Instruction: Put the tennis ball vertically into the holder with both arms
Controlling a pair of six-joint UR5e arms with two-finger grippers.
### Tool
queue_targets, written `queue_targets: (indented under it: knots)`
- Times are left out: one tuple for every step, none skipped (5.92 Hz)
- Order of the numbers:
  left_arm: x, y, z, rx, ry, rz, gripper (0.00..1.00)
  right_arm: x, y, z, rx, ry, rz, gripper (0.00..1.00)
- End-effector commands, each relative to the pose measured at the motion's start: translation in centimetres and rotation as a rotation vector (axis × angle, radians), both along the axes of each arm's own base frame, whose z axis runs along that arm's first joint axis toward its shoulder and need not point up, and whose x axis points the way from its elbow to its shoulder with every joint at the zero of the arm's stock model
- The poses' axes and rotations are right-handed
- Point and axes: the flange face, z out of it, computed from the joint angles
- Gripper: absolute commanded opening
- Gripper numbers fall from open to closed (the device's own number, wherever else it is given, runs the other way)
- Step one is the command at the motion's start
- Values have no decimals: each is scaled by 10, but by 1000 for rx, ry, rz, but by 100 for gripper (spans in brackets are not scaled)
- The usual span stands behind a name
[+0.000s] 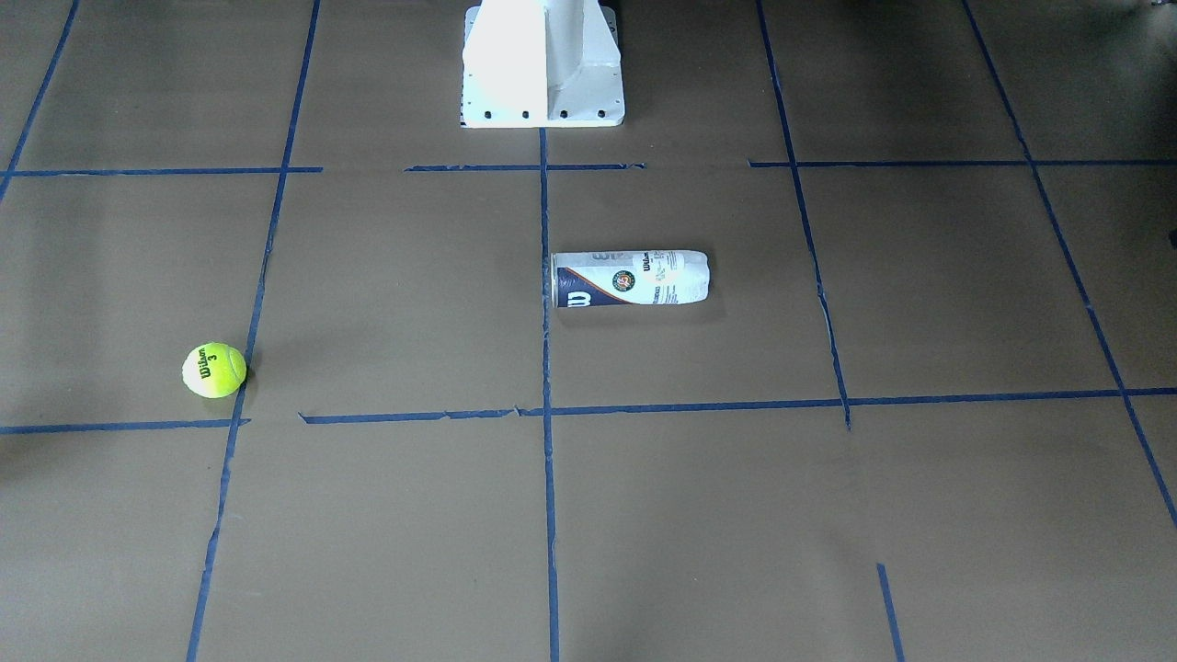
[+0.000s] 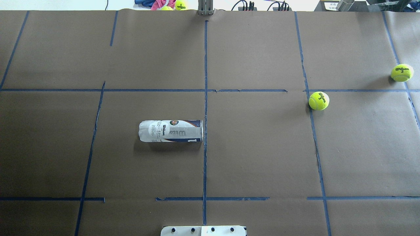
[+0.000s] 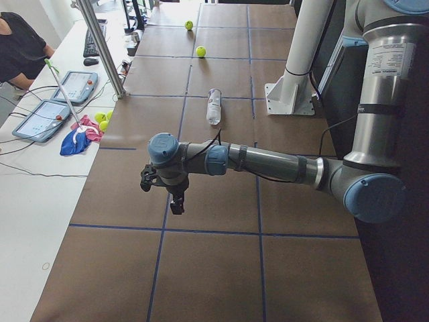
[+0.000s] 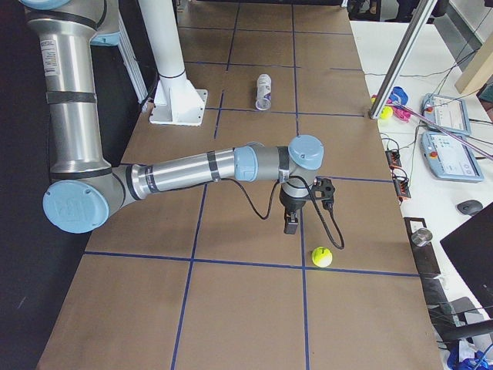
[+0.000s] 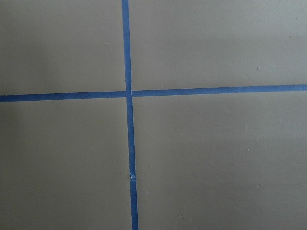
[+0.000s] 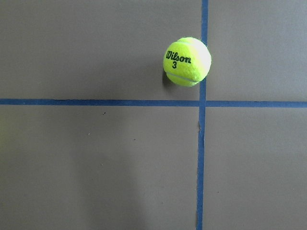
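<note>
The tennis ball (image 1: 213,370) reads "Wilson 3"; the Wilson-labelled holder (image 1: 630,278) lies sideways on the desk (image 1: 919,515), well apart. Spread of left pincer (image 3: 177,204) and right pincer (image 4: 290,226): both wide open.

You see the clear plastic cylindrical can with a white and navy Wilson label (image 2: 170,131) lying on its side on the brown table (image 2: 256,147), in the robot's left half. Its flat end is just beside the centre. The fuzzy yellow-green tennis ball printed "Wilson 3" (image 2: 318,100) rests well apart from it, in the right half. A second ball of the same kind (image 2: 401,72) lies farther right.
</note>
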Motion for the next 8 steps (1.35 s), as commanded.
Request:
queue_targets:
  knots:
    - [1,2,1,-4,5,-1,100,0,8,6,20,1,-33,100]
    - [1,2,-3,3,7,-2,100,-1,8,6,20,6,-34,100]
    - [1,2,-5,5,7,-3,100,-8,8,5,20,5,-42,100]
    - [2,1,-9,16,9,1,100,-9,8,6,20,8,-43,100]
    - [2,0,-38,81,15,0,100,-12,6,9,15,15,-50,100]
    - [26,-5,-64,174,27,48,100,-12,5,4,23,11,-49,100]
    - [54,-7,-87,318,48,98,100,-13,6,0,27,-3,-49,100]
    - [81,-7,-105,435,79,149,100,-13,6,-2,32,-2,-47,100]
